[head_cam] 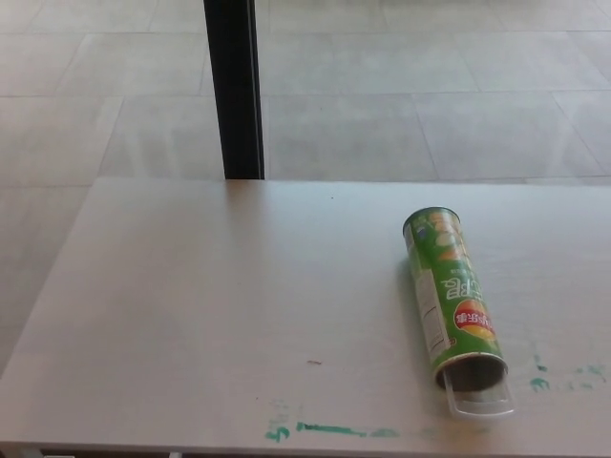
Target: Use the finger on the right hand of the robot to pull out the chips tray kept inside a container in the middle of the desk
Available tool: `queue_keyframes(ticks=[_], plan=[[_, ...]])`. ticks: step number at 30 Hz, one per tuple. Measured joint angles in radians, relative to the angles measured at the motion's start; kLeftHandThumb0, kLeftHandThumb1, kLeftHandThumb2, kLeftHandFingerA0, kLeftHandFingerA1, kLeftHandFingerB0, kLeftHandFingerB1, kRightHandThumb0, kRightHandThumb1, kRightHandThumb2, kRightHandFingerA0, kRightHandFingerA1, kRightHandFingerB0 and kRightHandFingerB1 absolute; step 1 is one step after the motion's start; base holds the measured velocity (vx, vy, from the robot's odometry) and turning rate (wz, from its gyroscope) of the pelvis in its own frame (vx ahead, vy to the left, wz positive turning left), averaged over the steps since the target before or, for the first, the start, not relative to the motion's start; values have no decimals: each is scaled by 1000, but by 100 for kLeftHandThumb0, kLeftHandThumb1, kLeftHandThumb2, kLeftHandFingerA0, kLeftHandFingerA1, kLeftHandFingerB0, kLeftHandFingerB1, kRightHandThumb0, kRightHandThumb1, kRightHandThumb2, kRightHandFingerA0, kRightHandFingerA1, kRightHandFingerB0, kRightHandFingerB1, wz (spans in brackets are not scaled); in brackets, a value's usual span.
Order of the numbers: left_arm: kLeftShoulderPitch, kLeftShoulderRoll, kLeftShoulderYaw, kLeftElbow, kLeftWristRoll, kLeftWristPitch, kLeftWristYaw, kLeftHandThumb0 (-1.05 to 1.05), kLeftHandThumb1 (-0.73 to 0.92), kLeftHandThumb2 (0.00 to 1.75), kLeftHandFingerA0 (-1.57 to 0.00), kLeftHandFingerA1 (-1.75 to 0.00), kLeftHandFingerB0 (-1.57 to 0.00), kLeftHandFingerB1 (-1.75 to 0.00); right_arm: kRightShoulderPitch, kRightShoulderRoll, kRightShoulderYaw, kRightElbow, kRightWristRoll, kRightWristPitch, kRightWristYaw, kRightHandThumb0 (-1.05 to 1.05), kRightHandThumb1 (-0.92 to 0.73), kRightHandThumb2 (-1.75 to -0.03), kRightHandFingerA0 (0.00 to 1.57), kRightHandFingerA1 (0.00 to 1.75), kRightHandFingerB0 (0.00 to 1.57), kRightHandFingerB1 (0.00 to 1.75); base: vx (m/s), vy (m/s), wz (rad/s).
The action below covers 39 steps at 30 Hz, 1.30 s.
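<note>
Robot hand unseen, green chips can (451, 294) lying sideways, clear tray (480, 403) protruding

Green can on pale desk

Can (450, 294) is showing bright green with white print, a red-orange badge and a yellow patch; tray (480, 402) is looking clear; desk (220, 305) is showing pale whitish wood grain with green smears (329, 430); post (234, 88) black; floor (420, 86) light grey tiles.

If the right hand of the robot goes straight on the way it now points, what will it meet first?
This cannot be told: neither hand shows in the head view, so no direction can be read. Only the green chips can lies on the desk, its open end facing the near edge, with the clear tray slightly out.
</note>
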Motion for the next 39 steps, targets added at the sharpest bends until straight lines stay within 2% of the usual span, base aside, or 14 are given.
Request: queue_keyframes(ticks=[2, 3, 4, 11, 13, 22, 24, 25, 26, 32, 36, 37, 38, 39], plan=[[12, 1, -12, -11, 0, 1, -1, -47, 67, 59, -43, -52, -48, -47, 1, -1, 16, 6, 4, 1, 3, -59, -74, -62, 41, 60, 33, 42, 0, 0, 0], [15, 1, -16, -15, -1, 1, -1, -49, 50, 91, -36, -60, -40, -58, 2, -1, 26, 7, 4, 1, 4, -59, -73, -62, 41, 61, 32, 42, 0, 0, 0], [18, 1, -17, -18, -3, 1, -2, -46, 66, 59, -43, -51, -51, -48, 4, -1, 34, 8, 4, 1, 5, -59, -73, -61, 45, 62, 35, 43, 0, 0, 0], [29, 2, -33, -36, -22, 1, -11, -47, 68, 59, -49, -55, -50, -48, 6, -2, 63, 17, 12, 1, 11, -58, -72, -61, 49, 65, 40, 42, 0, 0, 0], [32, 2, -35, -38, -24, 1, -13, -46, 69, 60, -49, -55, -47, -46, 6, -2, 63, 17, 16, 1, 12, -58, -73, -62, 42, 64, 33, 43, 0, 0, 0], [35, 10, -42, -46, -36, 1, -19, -45, 69, 59, -53, -56, -51, -48, 3, -2, 67, 15, 45, 2, 46, -58, -72, -61, 46, 65, 31, 40, 0, 0, 0], [38, 10, -47, -38, -36, 0, -21, -47, 69, 59, -54, -57, -52, -48, 4, -3, 72, 15, 47, 1, 52, -59, -73, -62, 46, 59, 30, 38, 0, 0, 0], [41, 10, -49, -37, -36, 0, -23, -45, 68, 59, -56, -57, -52, -48, 5, -3, 78, 15, 47, 1, 54, -61, -57, -91, 44, 65, 24, 49, 0, 0, 0], [42, 10, -51, -37, -36, 1, -23, -45, 68, 59, -56, -56, -52, -48, 5, -3, 82, 15, 47, 1, 57, -58, -73, -62, 48, 62, 30, 37, 0, 0, 0], [51, 12, -58, -55, -35, 1, -23, -44, 68, 58, -56, -57, -52, -48, 14, -6, 108, 4, 47, 2, 60, -56, -73, -62, 48, 60, 31, 38, 0, 0, 0], [50, 13, -60, -55, -38, 1, -23, -44, 69, 60, -53, -55, -49, -47, 13, -8, 110, 6, 50, 2, 67, -58, -73, -62, 50, 68, 33, 39, 0, 0, 0], [50, 13, -60, -56, -39, 1, -23, -44, 68, 59, -53, -54, -50, -46, 13, -8, 110, 8, 50, 2, 68, -66, -61, -94, 47, 68, 26, 50, 0, 0, 0], [51, 13, -60, -58, -41, 1, -23, -44, 69, 59, -52, -53, -50, -46, 13, -10, 114, 11, 50, 2, 68, -57, -74, -62, 50, 61, 31, 36, 0, 0, 0], [52, 13, -60, -59, -42, 2, -22, -45, 69, 60, -52, -54, -50, -47, 14, -10, 119, 13, 49, 2, 67, -57, -74, -62, 51, 61, 31, 36, 0, 0, 0]])
